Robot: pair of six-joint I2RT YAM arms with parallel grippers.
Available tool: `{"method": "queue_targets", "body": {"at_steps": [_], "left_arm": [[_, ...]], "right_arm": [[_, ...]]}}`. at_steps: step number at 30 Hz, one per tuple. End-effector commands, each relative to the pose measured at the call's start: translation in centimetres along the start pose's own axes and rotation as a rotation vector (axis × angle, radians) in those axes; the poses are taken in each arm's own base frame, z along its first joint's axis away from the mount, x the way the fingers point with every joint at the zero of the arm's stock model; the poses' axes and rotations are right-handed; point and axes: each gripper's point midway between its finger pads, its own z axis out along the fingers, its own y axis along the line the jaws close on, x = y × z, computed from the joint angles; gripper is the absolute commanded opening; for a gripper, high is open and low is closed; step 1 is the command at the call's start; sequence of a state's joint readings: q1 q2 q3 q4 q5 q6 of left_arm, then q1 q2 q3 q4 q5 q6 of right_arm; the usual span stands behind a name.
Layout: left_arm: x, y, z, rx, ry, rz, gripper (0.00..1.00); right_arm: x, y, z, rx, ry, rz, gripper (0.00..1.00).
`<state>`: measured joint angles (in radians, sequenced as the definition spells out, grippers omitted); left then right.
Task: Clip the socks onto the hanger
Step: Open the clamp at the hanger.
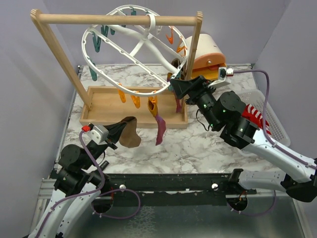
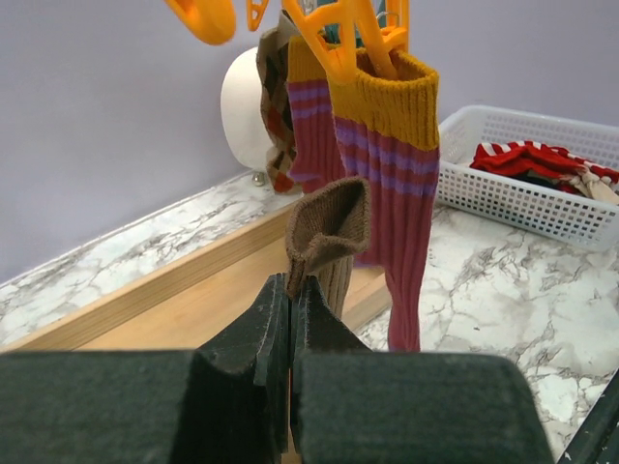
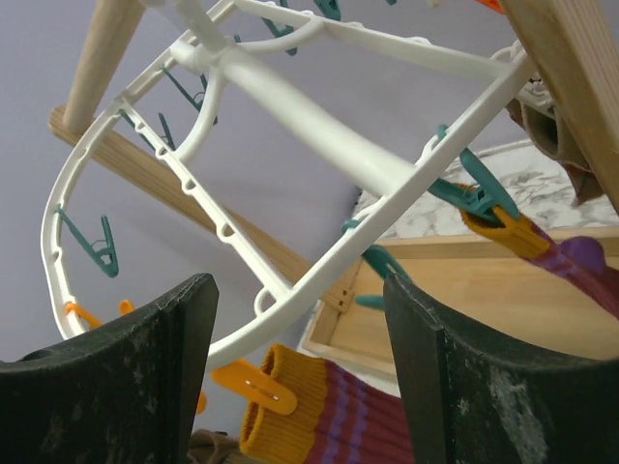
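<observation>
My left end effector [image 1: 120, 130] clamped on tan-brown sock [image 1: 132, 134], near-left of hanger [image 1: 141, 47]; open worktop [image 1: 198, 145] near it. My right end effector [image 1: 176, 87] gapes under hanger's right rim; rack post [image 1: 191, 64], hanging maroon sock [image 1: 160, 128] crowd it; basket [image 1: 277, 130] right.

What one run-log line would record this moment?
left gripper: jaws shut on tan-brown sock | right gripper: jaws open near hanger | maroon sock: clipped on hanger
</observation>
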<state>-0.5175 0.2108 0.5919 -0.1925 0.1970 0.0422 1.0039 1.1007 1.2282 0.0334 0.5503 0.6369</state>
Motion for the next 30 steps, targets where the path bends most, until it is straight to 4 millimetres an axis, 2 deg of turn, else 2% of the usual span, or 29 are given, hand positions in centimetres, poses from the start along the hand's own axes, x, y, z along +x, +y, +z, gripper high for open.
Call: {"method": "queue_targets", "body": {"at_steps": [1, 5, 10, 13, 17, 18, 21, 30], "left_arm": [[-0.3, -0.2, 0.3, 0.011, -0.018, -0.007, 0.00], [-0.3, -0.3, 0.2, 0.014, -0.020, -0.011, 0.00], [-0.2, -0.3, 0.1, 0.015, -0.018, -0.014, 0.00], [-0.2, -0.4, 0.1, 0.016, -0.017, -0.015, 0.00], [-0.1, -0.4, 0.0, 0.017, -0.016, -0.016, 0.00], [-0.1, -0.4, 0.0, 0.016, -0.016, -0.017, 0.00], [0.1, -0.3, 0.1, 0.013, -0.013, -0.014, 0.00], [0.4, -0.2, 0.2, 0.012, -0.004, -0.008, 0.00]], "right_arm": [[2.3, 0.5, 0.5, -0.056, 0.123, 0.161, 0.75], [3.3, 0.4, 1.5, -0.064, 0.173, 0.246, 0.75], [4.8, -1.2, 2.7, 0.000, 0.228, 0.295, 0.70], [4.9, -2.2, 3.4, 0.028, 0.227, 0.297, 0.61], [4.8, -2.9, 4.0, 0.039, 0.229, 0.278, 0.42], [4.7, -3.0, 4.0, 0.044, 0.229, 0.269, 0.36], [4.0, -3.4, 4.2, 0.050, 0.219, 0.244, 0.28], [0.8, -5.5, 5.2, 0.097, 0.170, 0.176, 0.27]]}}
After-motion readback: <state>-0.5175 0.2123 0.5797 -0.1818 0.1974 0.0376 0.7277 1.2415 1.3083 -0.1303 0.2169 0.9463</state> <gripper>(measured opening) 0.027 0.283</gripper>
